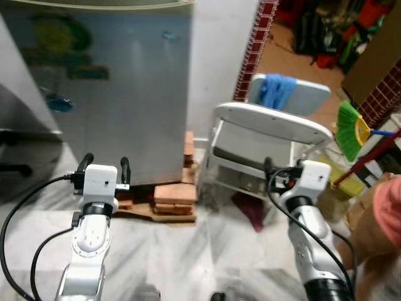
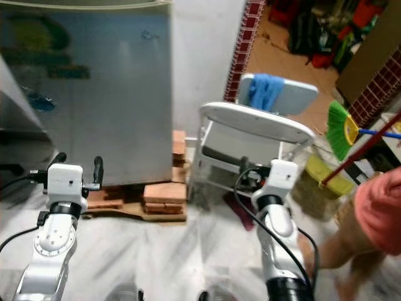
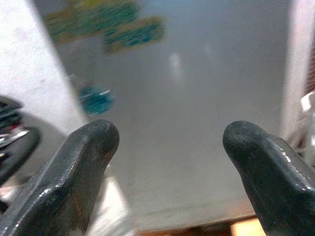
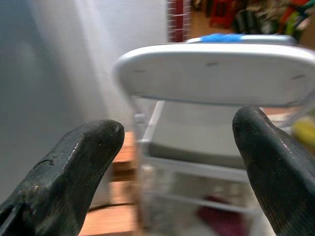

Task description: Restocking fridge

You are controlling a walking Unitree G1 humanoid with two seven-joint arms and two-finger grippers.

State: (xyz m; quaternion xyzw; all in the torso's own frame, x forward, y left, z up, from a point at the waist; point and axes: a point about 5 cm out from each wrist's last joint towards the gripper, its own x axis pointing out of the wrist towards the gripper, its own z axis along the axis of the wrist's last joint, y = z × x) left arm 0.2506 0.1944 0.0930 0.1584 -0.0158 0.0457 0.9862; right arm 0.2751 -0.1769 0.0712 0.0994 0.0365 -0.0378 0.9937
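Fingers spread wide and empty on your left gripper (image 1: 104,164) and right gripper (image 4: 170,147), you're approaching the fridge (image 1: 119,88), so next find stock.

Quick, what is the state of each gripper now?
Left gripper: open, empty, facing the fridge.
Right gripper: open, empty, facing the chair.
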